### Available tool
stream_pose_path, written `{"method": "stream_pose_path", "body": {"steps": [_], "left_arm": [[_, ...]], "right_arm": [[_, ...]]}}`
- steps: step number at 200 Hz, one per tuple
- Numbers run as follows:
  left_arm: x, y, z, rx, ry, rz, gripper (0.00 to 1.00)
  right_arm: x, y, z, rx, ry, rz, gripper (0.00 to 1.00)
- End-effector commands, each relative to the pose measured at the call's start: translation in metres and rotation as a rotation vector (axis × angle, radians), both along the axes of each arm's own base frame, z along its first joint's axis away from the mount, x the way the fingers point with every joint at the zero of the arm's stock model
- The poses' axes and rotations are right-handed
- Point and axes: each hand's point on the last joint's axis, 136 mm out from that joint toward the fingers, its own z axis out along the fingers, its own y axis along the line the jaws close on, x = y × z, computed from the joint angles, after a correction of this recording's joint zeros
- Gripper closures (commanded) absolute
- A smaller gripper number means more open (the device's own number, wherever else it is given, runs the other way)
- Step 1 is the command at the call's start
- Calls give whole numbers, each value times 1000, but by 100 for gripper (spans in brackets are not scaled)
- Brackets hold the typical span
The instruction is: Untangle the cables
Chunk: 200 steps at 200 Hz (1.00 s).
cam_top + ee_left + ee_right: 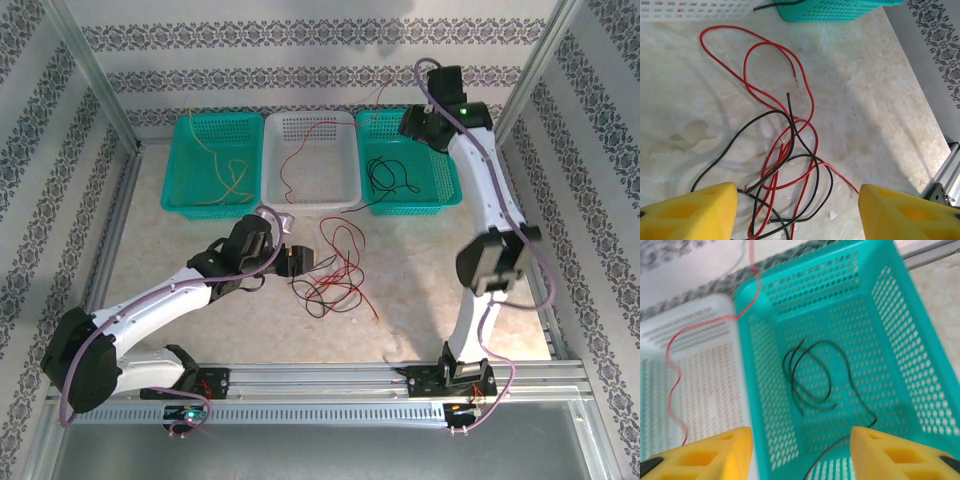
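A tangle of red and black cables (335, 272) lies on the table in front of the baskets. My left gripper (290, 258) sits at its left edge, open. In the left wrist view the yellow fingers (695, 210) of the left gripper (797, 215) stand wide on either side of the tangle's near loops, where the red cable (745, 67) and black cable (789, 110) cross each other. My right gripper (415, 125) hovers open and empty over the right teal basket (745, 380), which holds a coiled black cable (830, 384). A yellow cable (232, 180) lies in the left teal basket.
A white basket (345, 150) between the two teal ones holds a red cable (668, 347) that drapes over its right rim. Metal frame rails run along the table's sides and near edge. Patterned walls close in the back and sides.
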Motion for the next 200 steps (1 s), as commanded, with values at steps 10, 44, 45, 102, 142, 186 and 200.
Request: {"method": "stream_pose_path", "body": {"steps": [10, 44, 45, 102, 142, 186, 200], "left_arm": [[0, 2, 0, 10, -18, -12, 35], [-1, -4, -18, 26, 29, -40, 35], [-1, -4, -19, 28, 31, -40, 35], [1, -7, -26, 32, 51, -38, 36], [2, -1, -21, 54, 35, -25, 36], [-1, 5, -15, 71, 21, -18, 35], [-2, 6, -15, 78, 23, -19, 35]], "right_arm": [[-44, 18, -22, 8, -2, -3, 45], [-82, 39, -62, 64, 58, 18, 45], [-83, 40, -64, 63, 60, 18, 45], [-63, 25, -78, 43, 111, -32, 53], [-42, 23, -113, 42, 235, -75, 61], [-20, 27, -132, 58, 247, -99, 63], [-12, 26, -138, 38, 268, -97, 65]]}}
